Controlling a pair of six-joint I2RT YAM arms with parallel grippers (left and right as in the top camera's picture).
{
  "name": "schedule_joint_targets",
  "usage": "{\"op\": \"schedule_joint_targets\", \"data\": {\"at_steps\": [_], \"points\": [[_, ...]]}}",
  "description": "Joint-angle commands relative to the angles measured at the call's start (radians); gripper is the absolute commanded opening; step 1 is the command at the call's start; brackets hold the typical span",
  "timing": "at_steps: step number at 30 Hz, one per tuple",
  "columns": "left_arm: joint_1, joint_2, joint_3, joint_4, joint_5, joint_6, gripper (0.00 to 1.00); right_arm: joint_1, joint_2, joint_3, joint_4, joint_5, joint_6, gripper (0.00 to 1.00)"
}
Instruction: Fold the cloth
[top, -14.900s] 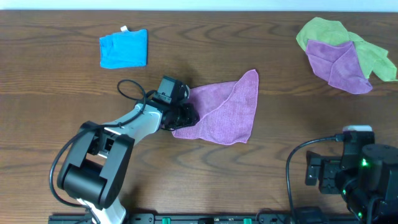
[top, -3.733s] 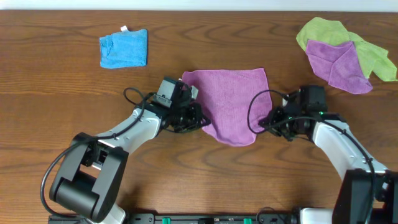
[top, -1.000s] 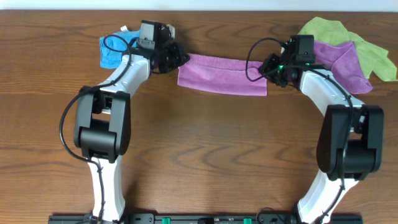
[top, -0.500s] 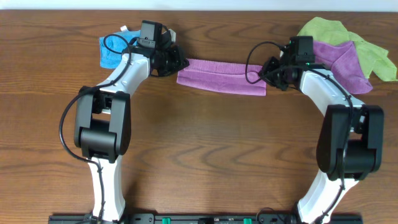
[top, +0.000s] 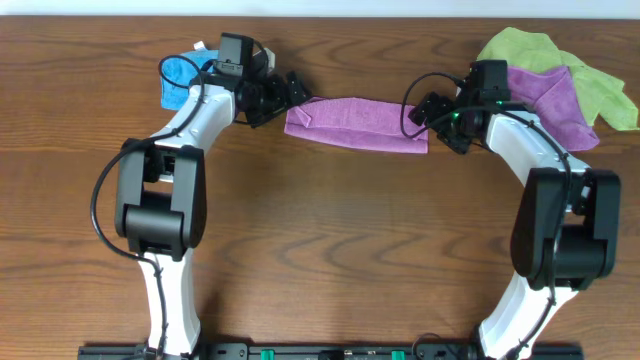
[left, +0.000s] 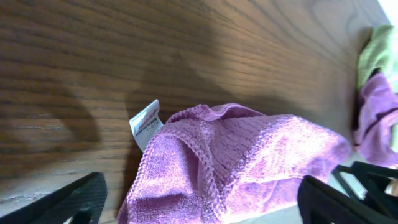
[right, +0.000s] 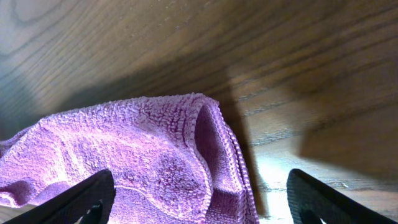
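Observation:
The purple cloth (top: 357, 122) lies on the wooden table as a long folded strip near the far edge. My left gripper (top: 290, 95) stands open at the cloth's left end, its dark fingers (left: 81, 198) wide apart on either side of the corner. That corner of the cloth (left: 249, 155) is bunched, and a white tag (left: 146, 121) sticks out of it. My right gripper (top: 432, 118) is open at the right end. The cloth (right: 143, 149) rests loose between its fingers (right: 323, 199), with the folded edge curling up.
A folded blue cloth (top: 180, 80) lies under my left arm at the back left. A green cloth (top: 530, 55) and another purple cloth (top: 552, 98) are heaped at the back right, close behind my right arm.
Both grippers were at the cloth's ends half a second ago and stand open there now. The cloth has dropped onto the table and lies free.

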Motion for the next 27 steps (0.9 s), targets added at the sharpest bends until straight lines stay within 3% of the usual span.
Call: {"op": "schedule_joint_targets", "data": {"at_steps": [1,5,7,9,10,16,22,25,27], "points": [[0.014,0.002,0.015,-0.003,0.072,0.015,0.85,-0.007,-0.038,0.019,-0.008,-0.001,-0.013,0.89],[0.019,-0.026,0.016,-0.016,0.116,0.016,0.75,-0.007,-0.095,0.019,-0.030,0.000,-0.039,0.83],[0.019,-0.054,0.016,-0.033,0.118,0.021,0.50,-0.007,-0.127,0.019,-0.053,0.000,-0.055,0.48],[0.019,-0.086,0.016,-0.041,0.117,0.048,0.13,-0.007,-0.156,0.019,-0.085,0.004,-0.062,0.05],[0.019,-0.110,0.016,-0.050,0.115,0.065,0.06,-0.007,-0.170,0.019,-0.104,0.008,-0.065,0.02],[0.019,-0.183,0.016,-0.130,0.026,0.068,0.06,-0.006,-0.204,0.019,-0.190,0.043,-0.109,0.02],[0.019,-0.190,0.015,-0.126,0.224,0.059,0.06,-0.006,-0.204,0.019,-0.234,0.045,-0.110,0.02],[0.017,-0.190,0.015,-0.126,0.229,0.084,0.06,-0.006,-0.205,0.019,-0.248,0.045,-0.116,0.02],[0.002,-0.190,0.015,-0.117,0.188,0.171,0.06,-0.006,-0.209,0.019,-0.260,0.045,-0.143,0.02]]}}
